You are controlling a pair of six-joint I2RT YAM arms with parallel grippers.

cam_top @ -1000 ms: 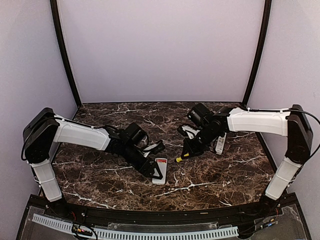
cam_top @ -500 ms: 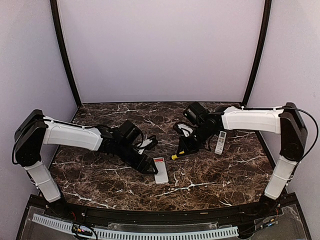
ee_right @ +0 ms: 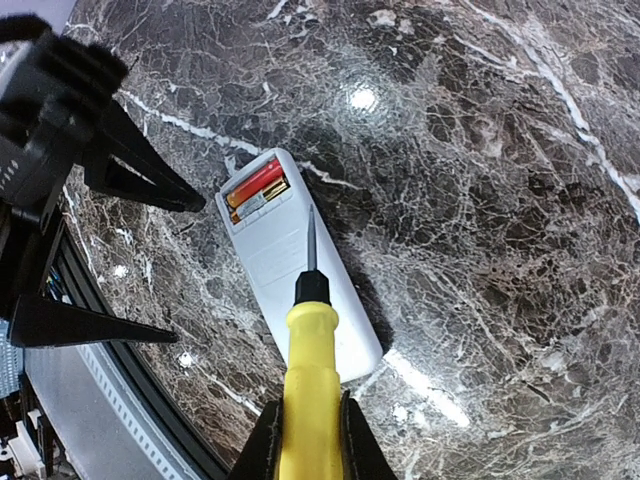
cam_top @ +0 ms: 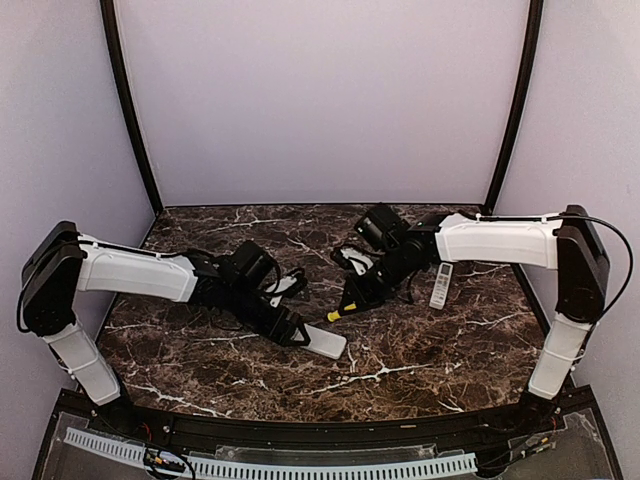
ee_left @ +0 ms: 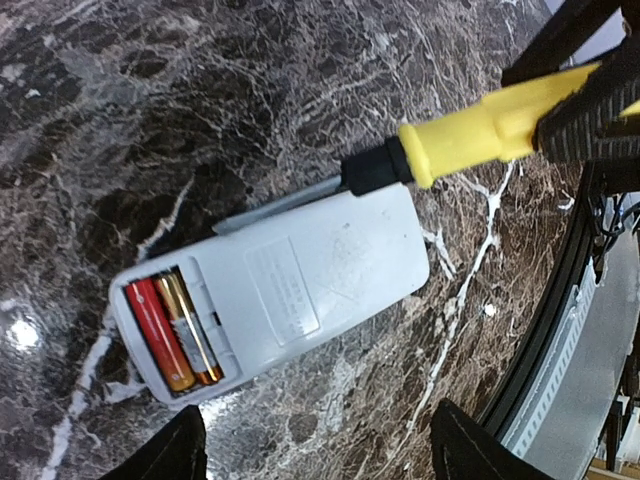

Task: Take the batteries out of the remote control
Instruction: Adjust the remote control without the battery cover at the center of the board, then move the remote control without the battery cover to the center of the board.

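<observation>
A white remote control [ee_left: 300, 280] lies back-up on the marble, its compartment uncovered at one end. Two batteries [ee_left: 170, 330] sit side by side in it, one red, one gold. They also show in the right wrist view as batteries [ee_right: 255, 188] at the far end of the remote [ee_right: 300, 275]. My left gripper [ee_left: 320, 455] stands open just short of the remote [cam_top: 323, 343], touching nothing. My right gripper [ee_right: 310, 440] is shut on a yellow-handled screwdriver [ee_right: 312, 370], whose tip is at the remote's long edge, near the batteries.
A second remote [cam_top: 440, 285] lies at the right behind my right arm. White flat pieces are fixed to the left wrist [cam_top: 286, 287] and to the right wrist [cam_top: 352, 258]. The table's dark front rail [ee_left: 590, 300] runs close to the remote.
My left gripper has drawn back to the left off the remote, which now lies flat and slanted. My right gripper has carried the screwdriver leftward, to the remote's long edge.
</observation>
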